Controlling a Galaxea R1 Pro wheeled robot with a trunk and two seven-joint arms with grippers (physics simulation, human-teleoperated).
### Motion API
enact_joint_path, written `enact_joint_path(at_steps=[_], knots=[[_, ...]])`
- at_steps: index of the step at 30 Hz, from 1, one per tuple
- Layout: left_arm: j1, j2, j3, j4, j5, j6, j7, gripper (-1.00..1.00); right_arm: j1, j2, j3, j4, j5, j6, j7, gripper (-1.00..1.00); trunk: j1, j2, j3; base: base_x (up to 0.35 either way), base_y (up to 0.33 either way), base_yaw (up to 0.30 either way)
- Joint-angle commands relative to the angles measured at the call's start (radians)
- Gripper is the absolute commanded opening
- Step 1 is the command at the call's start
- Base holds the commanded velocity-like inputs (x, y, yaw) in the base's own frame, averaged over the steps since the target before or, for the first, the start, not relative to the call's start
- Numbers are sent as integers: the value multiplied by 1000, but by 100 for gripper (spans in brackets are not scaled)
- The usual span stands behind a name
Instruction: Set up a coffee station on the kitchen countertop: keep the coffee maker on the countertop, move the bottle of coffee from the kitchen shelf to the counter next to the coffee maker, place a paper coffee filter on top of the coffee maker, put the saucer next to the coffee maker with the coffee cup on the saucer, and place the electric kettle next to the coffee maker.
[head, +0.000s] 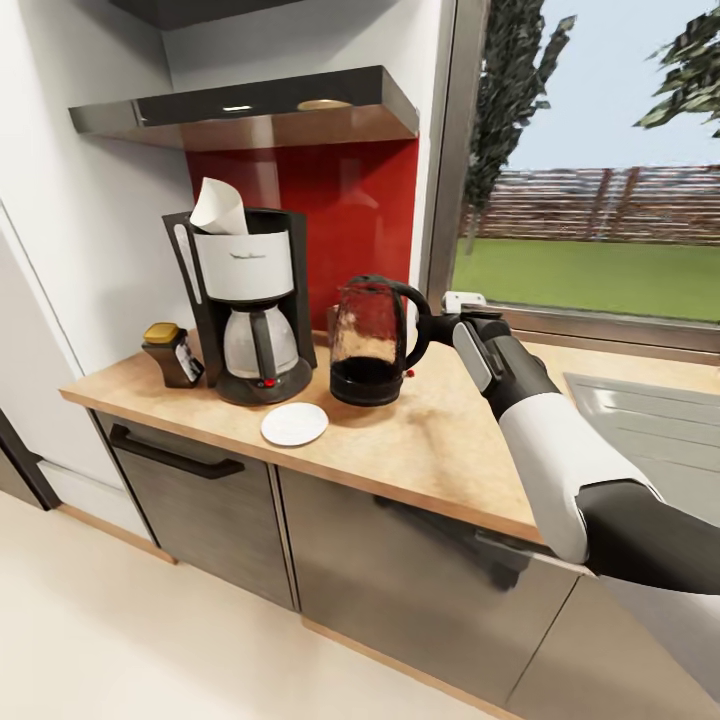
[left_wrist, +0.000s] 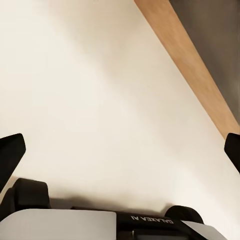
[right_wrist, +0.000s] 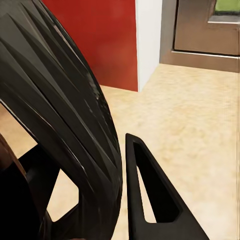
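The glass electric kettle (head: 368, 342) stands on the wood-grain kitchen countertop (head: 440, 450) beside the white-and-black coffee maker (head: 245, 305), its ribbed black loop handle clasped by the right gripper (head: 436, 328). The left gripper (left_wrist: 120, 150), marked "GALAXEA", hangs spread wide over pale floor.

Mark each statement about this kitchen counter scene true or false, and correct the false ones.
1. The paper coffee filter sits on top of the coffee maker. True.
2. The coffee cup stands on the saucer. False: the saucer is bare.
3. The right claw is at the electric kettle's handle. True.
4. The bottle of coffee is on the kitchen shelf. False: it stands on the kitchen countertop beside the coffee maker.
5. The left claw grips the saucer. False: it is open, empty.
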Motion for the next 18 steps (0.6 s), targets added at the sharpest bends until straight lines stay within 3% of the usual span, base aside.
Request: enact_joint_path(at_steps=[1, 9, 18], knots=[[0, 0, 0, 0, 3, 4, -4, 100, -1, -1, 3, -2, -12, 3, -9, -100, 0, 0, -1, 3, -62, 0], [0, 0, 0, 0, 3, 4, -3, 100, -1, -1, 2, -1, -12, 3, -9, -100, 0, 0, -1, 1, -15, 0], [0, 0, 0, 0, 3, 4, -4, 100, -1, -1, 2, 0, -12, 3, -9, -100, 23, -42, -20, 0, 0, 0]])
